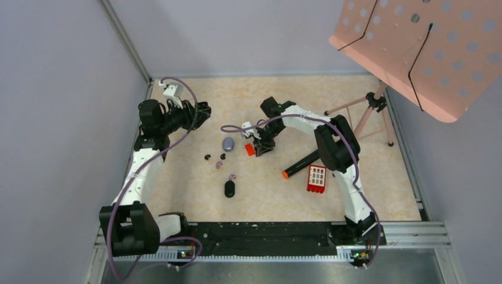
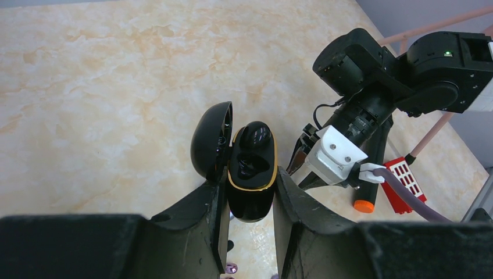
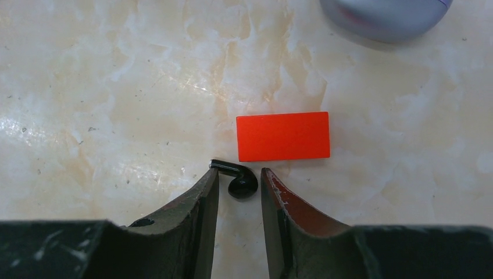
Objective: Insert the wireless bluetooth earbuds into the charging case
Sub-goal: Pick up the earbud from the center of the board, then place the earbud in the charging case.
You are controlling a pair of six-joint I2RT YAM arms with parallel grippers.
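My left gripper [image 1: 204,109] hangs above the table at the back left, shut on an open black charging case [image 2: 252,192] with a gold rim, its lid [image 2: 209,139] swung left. In the case, the far slot looks filled by something glossy and black, and the near slot [image 2: 247,167] is empty. My right gripper [image 3: 239,172] is down at the table, open, straddling a black earbud [image 3: 243,183] that lies just below a red block [image 3: 283,136]. The bud's stem touches the left finger, and a gap shows on the right. Other earbuds [image 1: 208,157] [image 1: 218,164] lie loose on the table.
A grey-blue oval case [image 1: 228,143] lies left of the red block [image 1: 250,149]. A closed black case [image 1: 229,189] sits nearer the front. A black marker with an orange cap [image 1: 301,163] and a red-and-white block [image 1: 317,178] lie right. A pink perforated board [image 1: 420,47] stands on a tripod at back right.
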